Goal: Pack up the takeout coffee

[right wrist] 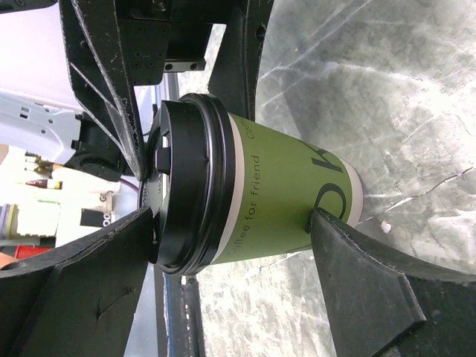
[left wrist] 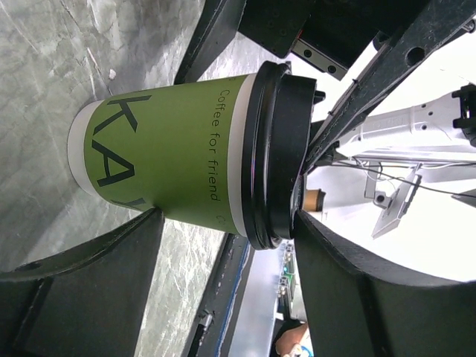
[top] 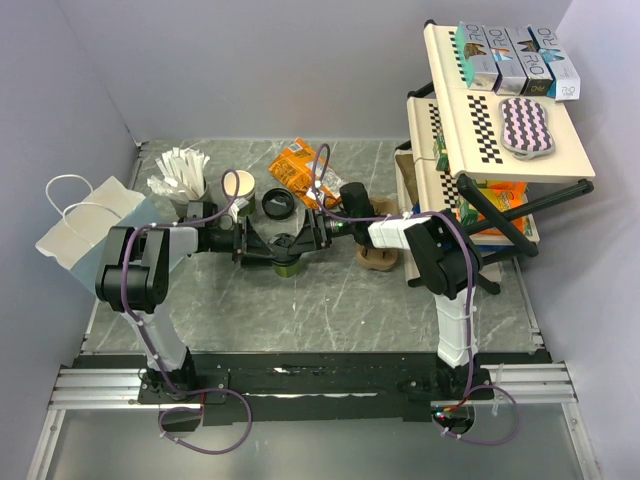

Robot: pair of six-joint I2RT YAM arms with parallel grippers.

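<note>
The takeout coffee (top: 287,266) (left wrist: 171,149) (right wrist: 282,193), a green and white paper cup with a black lid, stands mid-table where both arms meet. My left gripper (top: 268,243) (left wrist: 229,223) comes from the left with its jaws wide. One finger (left wrist: 342,282) lies against the lid top and the other (left wrist: 97,282) sits beside the lower cup wall. My right gripper (top: 305,240) (right wrist: 232,223) mirrors it from the right. Its upper finger (right wrist: 74,290) touches the lid top and its lower finger (right wrist: 364,290) rests at the wall near the base. Both are open around the cup.
Behind the arms stand a lidless cup (top: 239,184), a round black lid (top: 277,203), a grey cup of white sticks (top: 183,178) and an orange packet (top: 295,165). A white paper bag (top: 85,225) lies far left. A brown cup carrier (top: 380,258) and a shelf rack (top: 490,130) are on the right.
</note>
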